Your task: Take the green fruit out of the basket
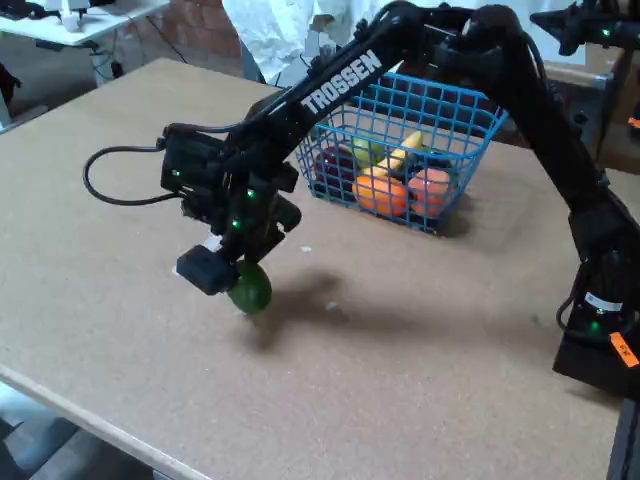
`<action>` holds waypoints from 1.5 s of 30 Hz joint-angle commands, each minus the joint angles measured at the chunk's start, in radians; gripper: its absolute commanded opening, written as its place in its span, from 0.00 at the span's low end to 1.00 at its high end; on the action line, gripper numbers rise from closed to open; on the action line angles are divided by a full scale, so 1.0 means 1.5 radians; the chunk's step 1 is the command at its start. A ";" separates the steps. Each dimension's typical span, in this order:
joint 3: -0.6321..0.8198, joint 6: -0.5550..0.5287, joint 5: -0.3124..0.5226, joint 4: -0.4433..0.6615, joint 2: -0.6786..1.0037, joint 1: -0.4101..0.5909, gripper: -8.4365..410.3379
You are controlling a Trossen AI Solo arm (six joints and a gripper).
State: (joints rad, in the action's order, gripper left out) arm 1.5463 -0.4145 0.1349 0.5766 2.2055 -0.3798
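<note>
Already the green fruit [250, 288] was clear of the basket [400, 150], held low over the tabletop [420, 400] at about eight o'clock from the basket and well apart from it. The fingers [228, 270] were closed on it, one dark pad showing against its left side while the other was hidden behind the fruit, so the grip looked to be across its width. Beneath it a shadow lay on the board, slightly to the right, which suggested the fruit hung just above the surface rather than resting on it; contact could not be told for certain. The arm [400, 50] reached from its base at the right edge, arching over the basket, which would explain why the wrist pointed downward and to the left. Inside the basket remained two orange fruits [381, 193], a yellow banana [403, 152], a paler yellow-green piece [366, 150] and something dark red at the nine o'clock end. The placing judged close to done: lowering and releasing seemed all that was left, and a round fruit might roll once freed
</note>
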 commanded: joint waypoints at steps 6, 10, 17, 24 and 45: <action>-0.001 -0.003 0.003 0.002 -0.001 0.000 0.55; -0.001 -0.005 0.003 0.002 -0.001 0.000 0.64; -0.001 -0.006 0.003 0.001 -0.001 0.000 0.74; -0.001 -0.005 0.002 0.002 -0.001 0.000 0.75; 0.004 -0.004 0.019 0.017 -0.041 -0.001 0.75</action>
State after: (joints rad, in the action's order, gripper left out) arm 1.5482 -0.4179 0.1413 0.5877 2.1883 -0.3805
